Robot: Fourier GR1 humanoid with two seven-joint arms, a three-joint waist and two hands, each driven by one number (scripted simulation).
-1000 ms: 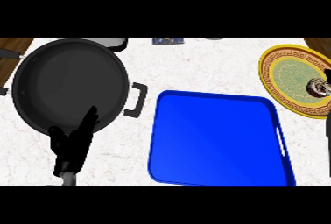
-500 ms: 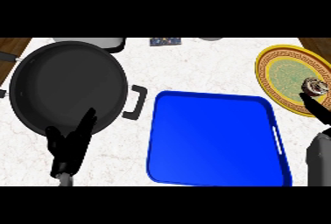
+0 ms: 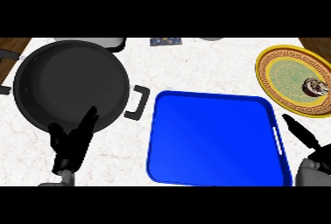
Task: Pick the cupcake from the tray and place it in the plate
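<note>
Already the cupcake (image 3: 315, 86) sits on the yellow patterned plate (image 3: 279, 65), well beyond the fingertips of the right hand (image 3: 304, 135) and a little to their right, with clear counter between the two. That hand shows at the lower right edge of the head view, its fingers straight and pointing up toward the plate, curled round nothing and touching nothing; it holds no object. The blue tray (image 3: 213, 140) lies just beside that hand on its inner side, and nothing stands on its blue surface, so the pick from the tray looks done. Judging from how things lie, the placing is done as well: the cupcake rests inside the plate's rim, toward the plate's right side rather than its middle, and it appears upright, though it is small and partly cut by the view's edge. What seems left, if anything, is only for the right arm to draw clear and settle. The left hand (image 3: 72, 144) rests open near the lower left of the view, fingers up, its fingertips overlapping the near rim of the black pan (image 3: 65, 83), which lies ahead of it; the tray is off to that hand's inner side with the pan's handle (image 3: 137, 103) between. Nothing in view suggests the left hand has any part in the task.
</note>
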